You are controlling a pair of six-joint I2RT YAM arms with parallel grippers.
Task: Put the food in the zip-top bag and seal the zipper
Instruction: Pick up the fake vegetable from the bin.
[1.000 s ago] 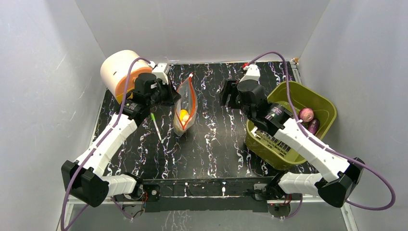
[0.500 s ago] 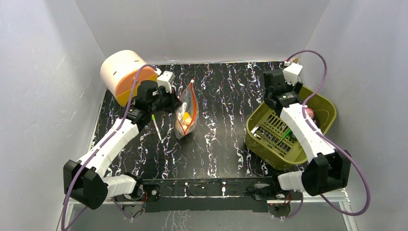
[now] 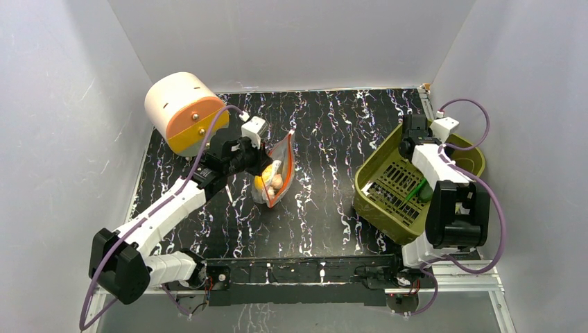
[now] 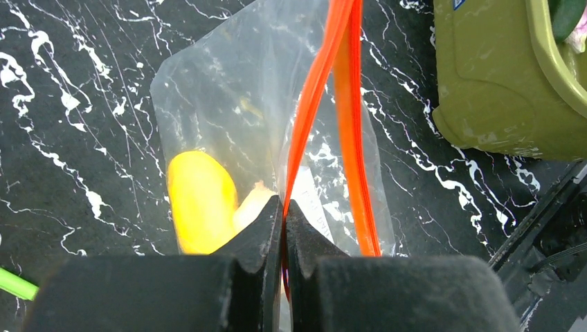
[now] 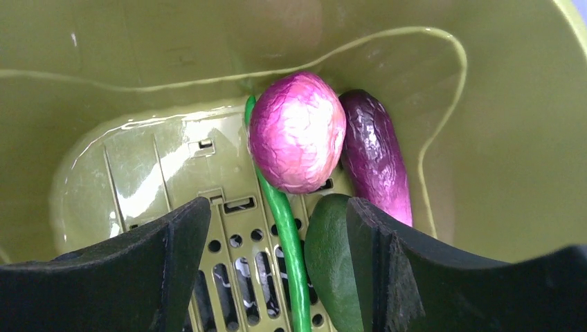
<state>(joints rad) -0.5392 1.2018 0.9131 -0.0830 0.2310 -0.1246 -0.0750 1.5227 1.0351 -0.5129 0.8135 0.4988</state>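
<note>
My left gripper (image 4: 284, 214) is shut on one side of the orange-red zipper (image 4: 308, 111), holding the mouth of the clear zip-top bag (image 3: 279, 177) open above the table. Inside the bag lie a yellow lemon-like piece (image 4: 201, 200) and a small beige lump (image 4: 253, 204). My right gripper (image 5: 277, 214) hangs open inside the olive-green basket (image 3: 378, 205), holding nothing. Just ahead of its fingers lie the pink-purple round piece (image 5: 297, 131) and the dark eggplant (image 5: 377, 162). A thin green stalk (image 5: 287, 242) and a dark green piece (image 5: 331, 263) lie between the fingers.
A round white and orange container (image 3: 182, 111) stands at the back left. A thin green stick (image 4: 14, 283) lies on the black marbled table left of the bag. White walls close in both sides and the back. The basket (image 4: 498, 83) sits near the right wall.
The right arm has swung from the table's middle to the basket and its gripper has gone down into it, opening a little wider. The left gripper has lowered the bag's mouth a little.
</note>
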